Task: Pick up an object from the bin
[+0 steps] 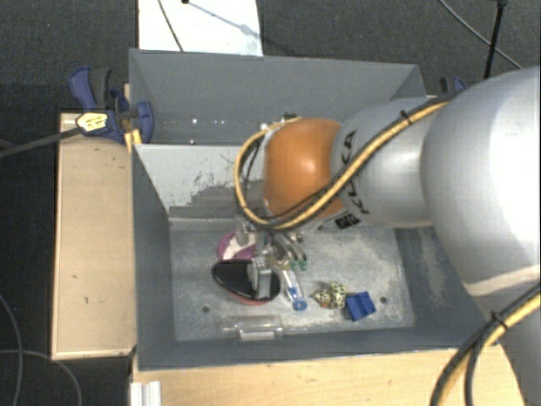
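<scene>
Camera view, reading from the bin's front wall towards its back wall.

- Bin (pixel 154 260): grey metal with a scuffed floor. A few loose things lie in it, none heaped.
- Nearest the front wall: a flat pale strip (pixel 259 332), lying alone.
- Front, towards the view's right: a blue block (pixel 360 305), with a small speckled yellow-green lump (pixel 330 294) just beside it.
- Mid floor: a thin blue pen-like stick (pixel 294 295), tilted, close by the gripper.
- Gripper (pixel 269 277): down near floor level, at one end of a black rounded thing with a red rim (pixel 234 279) that lies left of centre. I judge this is the thing to be picked. I cannot tell whether the gripper is open or closed, as the wrist and its orange cover (pixel 296 172) block my sight.
- Just behind: a pink-purple thing (pixel 229 245), touching or nearly touching the black one; I cannot say which.
- Risks, as I judge them:
  - A grasp here would sit at the black thing's end, off-centre, so it may swing or slip on the lift.
  - Its curved shell may squirt out under closing pressure.
  - The blue stick or the pink-purple thing may get nipped or dragged along.
</scene>
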Controlling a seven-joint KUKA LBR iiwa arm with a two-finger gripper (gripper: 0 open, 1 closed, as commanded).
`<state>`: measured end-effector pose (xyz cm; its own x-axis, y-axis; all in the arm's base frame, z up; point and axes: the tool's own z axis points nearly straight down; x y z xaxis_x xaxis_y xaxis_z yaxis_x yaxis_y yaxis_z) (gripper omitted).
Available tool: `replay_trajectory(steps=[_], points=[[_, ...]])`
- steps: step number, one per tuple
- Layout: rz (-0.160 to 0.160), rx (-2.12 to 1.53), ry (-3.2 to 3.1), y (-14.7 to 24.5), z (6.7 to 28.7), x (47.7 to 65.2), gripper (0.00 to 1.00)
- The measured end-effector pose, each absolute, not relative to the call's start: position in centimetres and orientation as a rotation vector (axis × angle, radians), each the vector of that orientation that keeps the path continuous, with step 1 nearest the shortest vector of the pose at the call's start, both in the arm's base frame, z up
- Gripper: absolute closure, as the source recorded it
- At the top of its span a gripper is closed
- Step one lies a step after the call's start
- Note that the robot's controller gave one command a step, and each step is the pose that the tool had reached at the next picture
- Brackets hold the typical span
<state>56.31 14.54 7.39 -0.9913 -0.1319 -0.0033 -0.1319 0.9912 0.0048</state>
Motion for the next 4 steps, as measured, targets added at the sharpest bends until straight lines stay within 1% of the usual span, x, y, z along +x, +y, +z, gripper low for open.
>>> replay_trajectory(steps=[1, 2, 3, 4], points=[[0.0, -0.476, 3.103, 12.7, 10.1, 51.4, 0.0], [-0.004, -0.937, 2.948, 12.7, 10.7, 49.0, 0.0], [0.001, -0.689, 3.05, 13.9, 7.2, 48.0, 0.0], [0.003, -0.443, 3.102, 16.3, 7.1, 48.6, 0.0]])
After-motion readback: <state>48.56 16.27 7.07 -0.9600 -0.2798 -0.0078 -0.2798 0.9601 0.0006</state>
